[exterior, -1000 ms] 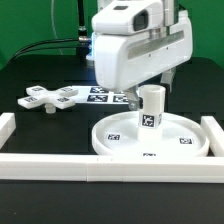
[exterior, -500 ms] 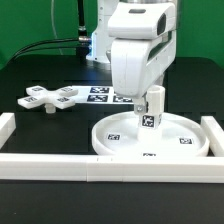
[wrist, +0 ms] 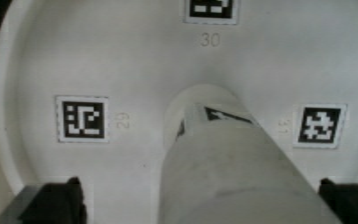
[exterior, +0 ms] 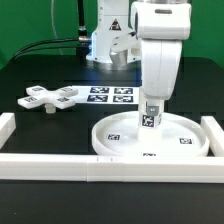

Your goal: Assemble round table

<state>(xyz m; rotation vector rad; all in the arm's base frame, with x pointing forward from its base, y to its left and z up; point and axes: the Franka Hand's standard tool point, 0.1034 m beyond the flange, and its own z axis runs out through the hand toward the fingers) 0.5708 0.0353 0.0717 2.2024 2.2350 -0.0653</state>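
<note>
The large round rimmed disc lies flat on the black table, with tags on its face. The short cylindrical post stands on it, right of the centre in the exterior view. My gripper hangs straight down over the post's top. In the wrist view the post runs between my two dark fingertips, and a gap shows on each side. The gripper is open around the post, and the disc lies beyond. The cross-shaped piece lies apart at the exterior view's left.
The marker board lies behind the disc. Long white border bars run along the front, the left and the right. The arm's base stands at the back.
My gripper has turned in place, upright, directly over the post. Its fingers still reach down around the post's top.
</note>
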